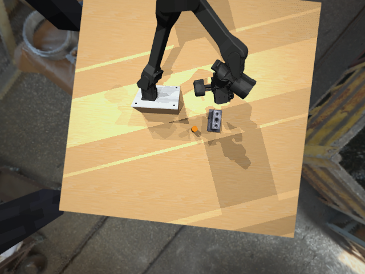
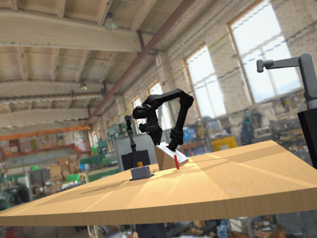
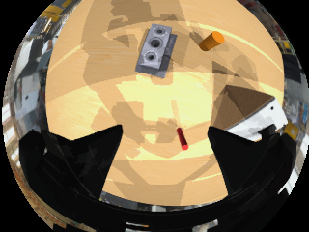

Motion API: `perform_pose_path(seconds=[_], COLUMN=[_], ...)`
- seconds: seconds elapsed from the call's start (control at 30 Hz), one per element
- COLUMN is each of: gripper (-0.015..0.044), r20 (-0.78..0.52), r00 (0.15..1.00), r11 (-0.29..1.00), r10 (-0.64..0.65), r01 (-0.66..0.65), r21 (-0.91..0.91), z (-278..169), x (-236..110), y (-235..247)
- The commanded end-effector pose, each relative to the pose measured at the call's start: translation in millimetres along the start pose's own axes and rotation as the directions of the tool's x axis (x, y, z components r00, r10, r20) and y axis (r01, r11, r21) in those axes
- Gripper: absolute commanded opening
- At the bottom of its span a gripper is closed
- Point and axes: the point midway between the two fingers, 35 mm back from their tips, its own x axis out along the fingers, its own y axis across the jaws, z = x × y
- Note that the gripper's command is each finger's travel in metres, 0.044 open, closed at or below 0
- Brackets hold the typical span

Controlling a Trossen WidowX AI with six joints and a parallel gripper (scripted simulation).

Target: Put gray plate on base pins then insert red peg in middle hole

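The gray plate (image 1: 214,120) (image 2: 139,172) (image 3: 156,48) lies flat on its dark base (image 2: 151,175), its three holes facing up. The red peg (image 2: 176,161) (image 3: 182,138) stands upright on the table near the arm's mount; the arm hides it in the top view. My gripper (image 1: 221,99) (image 2: 156,139) (image 3: 166,130) is open and empty. It hangs well above the table, away from the plate and roughly over the red peg, which shows between the fingers in the wrist view.
An orange cylinder (image 1: 194,128) (image 2: 139,163) (image 3: 211,42) stands just beside the plate. The arm's white mount block (image 1: 165,100) (image 2: 163,156) (image 3: 258,112) sits close to the peg. Black stands carrying other robot arms rise beyond the table's edges (image 2: 307,133).
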Motion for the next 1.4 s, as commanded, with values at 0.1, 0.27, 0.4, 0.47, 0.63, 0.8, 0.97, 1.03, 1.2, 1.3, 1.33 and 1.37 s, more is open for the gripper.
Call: perform_pose_path(seconds=[0.1,0.27,0.4,0.47,0.63,0.8,0.97,1.03,1.2,1.3,1.33,1.37], gripper=[0.044,0.044,0.044,0.044,0.044,0.044,0.044,0.044,0.044,0.044,0.044,0.044], r20=[-0.021,-0.021,-0.021,-0.022,-0.023,-0.023,-0.021,-0.021,-0.021,-0.021,-0.021,-0.021], r00=[1.0,1.0,1.0,1.0,1.0,1.0,1.0,1.0,1.0,1.0,1.0,1.0], r11=[0.986,0.986,0.985,0.985,0.985,0.985,0.985,0.985,0.985,0.985,0.985,0.985], r10=[-0.01,-0.01,-0.009,-0.009,-0.009,-0.009,-0.009,-0.009,-0.009,-0.009,-0.008,-0.008], r01=[0.006,0.006,0.005,0.005,0.005,0.005,0.005,0.005,0.005,0.005,0.005,0.005], r21=[-0.165,-0.169,-0.17,-0.17,-0.17,-0.17,-0.17,-0.17,-0.17,-0.17,-0.17,-0.17], z=[-71,-73,-73,-74,-75,-76,-75,-75,-75,-76,-76,-76], x=[12,12,32,41,51,57,65,68,76,81,83,85], y=[-43,-45,-44,-45,-45,-45,-45,-44,-44,-44,-44,-44])
